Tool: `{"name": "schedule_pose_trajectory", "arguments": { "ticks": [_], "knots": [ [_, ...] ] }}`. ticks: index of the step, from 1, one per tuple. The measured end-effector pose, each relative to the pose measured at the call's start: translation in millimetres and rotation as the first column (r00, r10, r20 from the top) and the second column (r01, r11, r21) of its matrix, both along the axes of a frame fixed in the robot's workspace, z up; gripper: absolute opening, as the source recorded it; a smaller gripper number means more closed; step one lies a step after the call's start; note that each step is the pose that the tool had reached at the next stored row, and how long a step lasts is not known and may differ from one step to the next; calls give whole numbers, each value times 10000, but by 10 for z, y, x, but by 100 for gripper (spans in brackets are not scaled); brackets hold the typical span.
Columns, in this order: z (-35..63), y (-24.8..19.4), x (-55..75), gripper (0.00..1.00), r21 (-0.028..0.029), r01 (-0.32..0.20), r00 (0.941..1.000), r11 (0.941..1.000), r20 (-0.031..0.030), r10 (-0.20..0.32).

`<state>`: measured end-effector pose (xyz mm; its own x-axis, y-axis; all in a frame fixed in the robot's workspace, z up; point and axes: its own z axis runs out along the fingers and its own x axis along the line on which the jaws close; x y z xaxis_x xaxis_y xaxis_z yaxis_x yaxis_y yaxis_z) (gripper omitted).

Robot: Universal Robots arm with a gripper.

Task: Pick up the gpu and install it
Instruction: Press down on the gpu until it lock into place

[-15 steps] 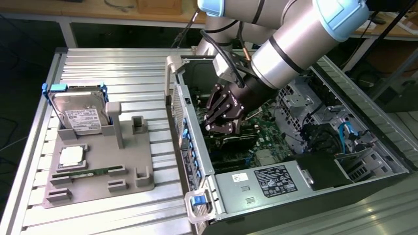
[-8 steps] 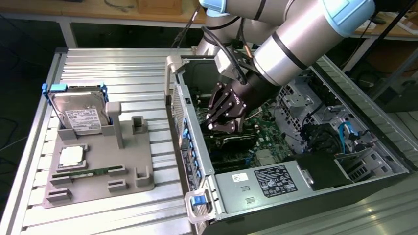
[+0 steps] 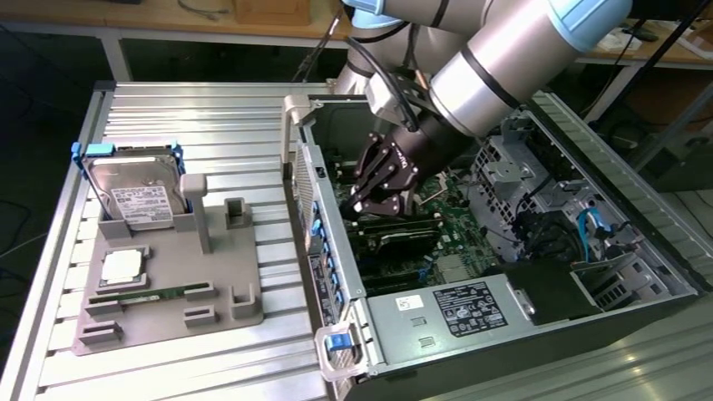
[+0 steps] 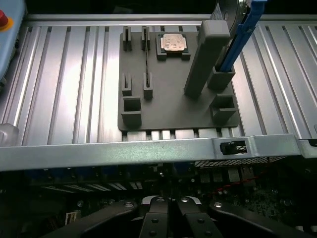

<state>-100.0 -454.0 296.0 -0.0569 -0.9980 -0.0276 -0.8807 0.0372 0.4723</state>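
Your slim black expansion card, the gpu [image 3: 399,236], lies inside the open grey computer case [image 3: 299,167] at the centre of the exterior view, low over the green motherboard [image 3: 452,200]; it sits directly below the black hand [image 3: 366,203], just under the fingertips; its long axis runs roughly crosswise, from the case's left wall toward the middle of the frame; whether the tips press on its top edge you cannot tell from here. The hand's fingers [image 4: 156,218] are drawn together, with nothing visible between them in the wrist view; I judge it is not clamped on the card. The silver-and-blue arm [image 3: 502,58] reaches in from the upper right, its wrist tilted down and leftward into the case. The grey plastic fixture [image 3: 167,284] on the ribbed aluminium desk [image 3: 223,117] stands well apart at the left.
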Motion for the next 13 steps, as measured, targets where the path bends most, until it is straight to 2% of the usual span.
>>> {"name": "schedule_pose_trajectory", "arguments": {
  "ticks": [4, 10, 11, 13],
  "knots": [
    [-41, 27, -1, 11, 19, 0, 10000, 10000, 2, 0],
    [-58, 60, -8, 11, 12, 0, 10000, 10000, 24, 0],
    [-58, 71, -9, 11, 0, 0, 10000, 10000, 28, 0],
    [-68, 123, -12, 11, -17, 1, 10000, 10000, 40, -1]
  ]
}}
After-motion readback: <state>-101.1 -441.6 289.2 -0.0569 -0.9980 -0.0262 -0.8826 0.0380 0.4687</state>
